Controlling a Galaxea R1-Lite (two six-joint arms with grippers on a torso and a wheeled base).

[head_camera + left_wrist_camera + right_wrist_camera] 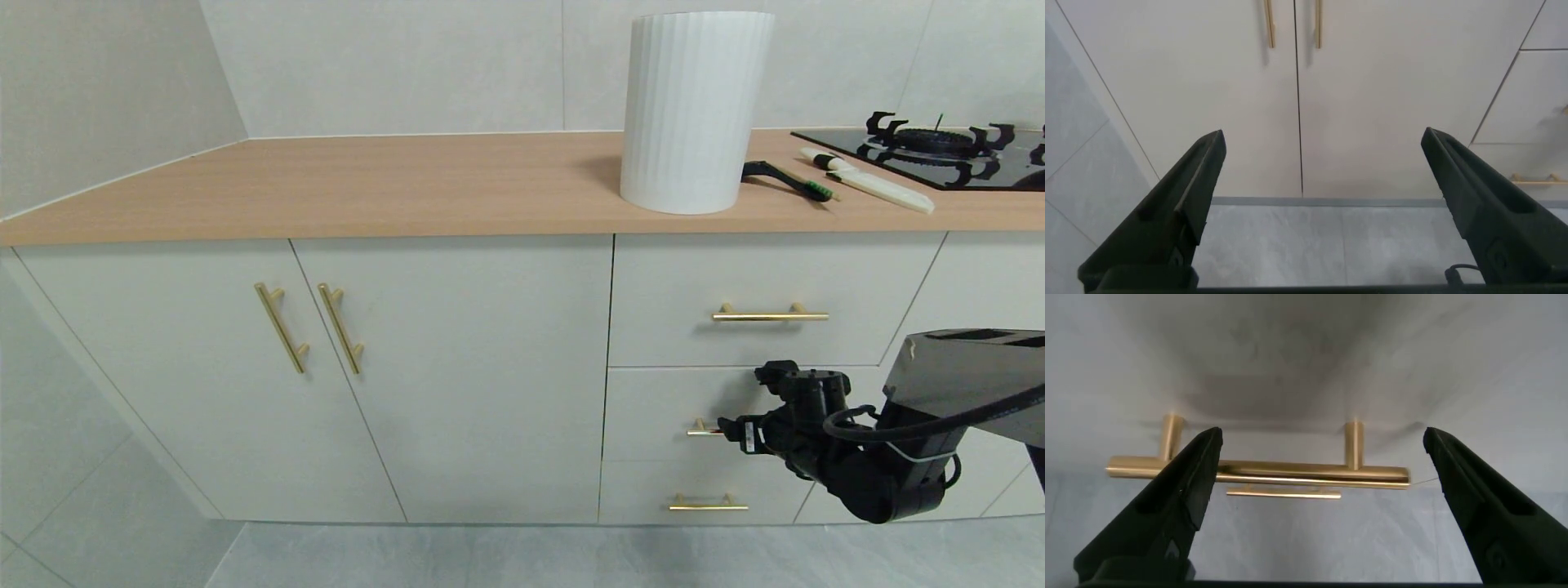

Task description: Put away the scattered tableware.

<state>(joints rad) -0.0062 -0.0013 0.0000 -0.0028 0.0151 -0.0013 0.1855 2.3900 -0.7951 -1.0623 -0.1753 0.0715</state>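
Presently the left end effector [1323, 139] and right end effector [1321, 439] are open, the right just before a slim brass drawer handle [1257, 469], rigid, best gripped mid-bar. A white knife [869, 183], probably light and slick, lies on the wooden surface [367, 180] at 3 o'clock from a white ribbed canister [694, 114].

I count five brass bar handles [280, 327], one white ribbed cylindrical holder [692, 114], one black-handled green-bristled brush [788, 180] and one white plastic knife [869, 181].
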